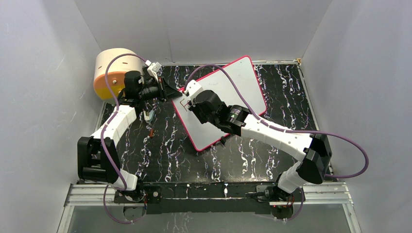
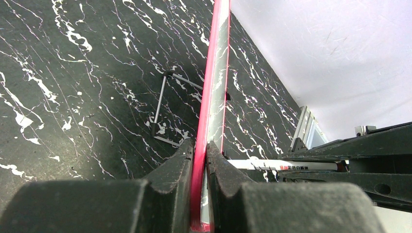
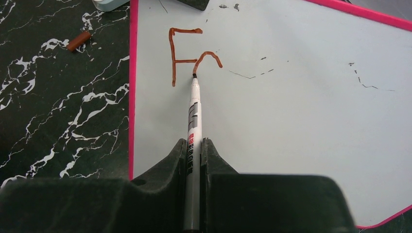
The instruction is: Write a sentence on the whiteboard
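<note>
whiteboard [image 1: 247, 75] partly under right arm [image 1: 277, 133]

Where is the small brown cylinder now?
In the right wrist view, the small brown cylinder lies upper left on the black marbled table, apart from the left edge of the pink-framed white whiteboard.

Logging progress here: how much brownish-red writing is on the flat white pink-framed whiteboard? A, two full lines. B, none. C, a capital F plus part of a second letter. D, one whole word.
C: the flat white pink-framed whiteboard bears only brownish-red writing of an F and an arched stroke, where the tip of the slim white-and-grey marker rests.
</note>
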`<control>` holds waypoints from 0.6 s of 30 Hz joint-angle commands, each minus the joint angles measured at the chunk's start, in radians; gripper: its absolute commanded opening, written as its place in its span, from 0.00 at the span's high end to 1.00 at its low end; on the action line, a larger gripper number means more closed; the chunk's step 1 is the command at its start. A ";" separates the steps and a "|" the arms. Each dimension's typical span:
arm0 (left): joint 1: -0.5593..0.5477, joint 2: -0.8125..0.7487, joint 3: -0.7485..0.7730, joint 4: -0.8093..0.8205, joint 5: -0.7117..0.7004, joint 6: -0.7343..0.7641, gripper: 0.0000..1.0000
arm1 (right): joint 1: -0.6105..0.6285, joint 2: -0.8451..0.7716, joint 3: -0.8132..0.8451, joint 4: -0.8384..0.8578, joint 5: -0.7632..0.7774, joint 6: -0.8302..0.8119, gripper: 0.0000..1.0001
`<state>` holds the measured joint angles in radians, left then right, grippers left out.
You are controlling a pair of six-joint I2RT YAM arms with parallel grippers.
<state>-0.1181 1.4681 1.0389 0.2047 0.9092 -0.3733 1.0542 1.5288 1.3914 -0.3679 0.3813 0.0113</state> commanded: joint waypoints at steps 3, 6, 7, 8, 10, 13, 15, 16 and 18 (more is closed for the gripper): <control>-0.012 0.012 0.011 -0.067 -0.035 0.037 1.00 | -0.009 -0.022 -0.012 -0.039 0.027 -0.010 1.00; -0.012 0.012 0.013 -0.068 -0.038 0.039 1.00 | -0.014 -0.025 -0.014 -0.043 0.025 -0.010 1.00; -0.012 0.014 0.012 -0.068 -0.037 0.039 1.00 | -0.014 -0.027 -0.015 -0.043 0.022 -0.010 1.00; -0.012 0.014 0.012 -0.069 -0.037 0.039 1.00 | -0.014 -0.028 -0.015 -0.044 0.020 -0.010 1.00; -0.012 0.015 0.012 -0.070 -0.037 0.039 1.00 | -0.016 -0.027 -0.015 -0.049 0.025 -0.010 1.00; -0.012 0.014 0.012 -0.069 -0.036 0.039 1.00 | -0.021 -0.033 -0.025 -0.038 0.043 -0.010 1.00; -0.014 0.014 0.013 -0.070 -0.037 0.039 1.00 | -0.024 -0.035 -0.030 -0.025 0.050 -0.010 1.00; -0.014 0.014 0.012 -0.070 -0.036 0.040 1.00 | -0.027 -0.036 -0.033 -0.019 0.052 -0.010 1.00; -0.014 0.014 0.012 -0.071 -0.037 0.040 1.00 | -0.029 -0.036 -0.033 -0.011 0.056 -0.010 1.00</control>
<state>-0.1181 1.4696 1.0409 0.2035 0.9096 -0.3698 1.0466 1.5162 1.3758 -0.3954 0.3916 0.0113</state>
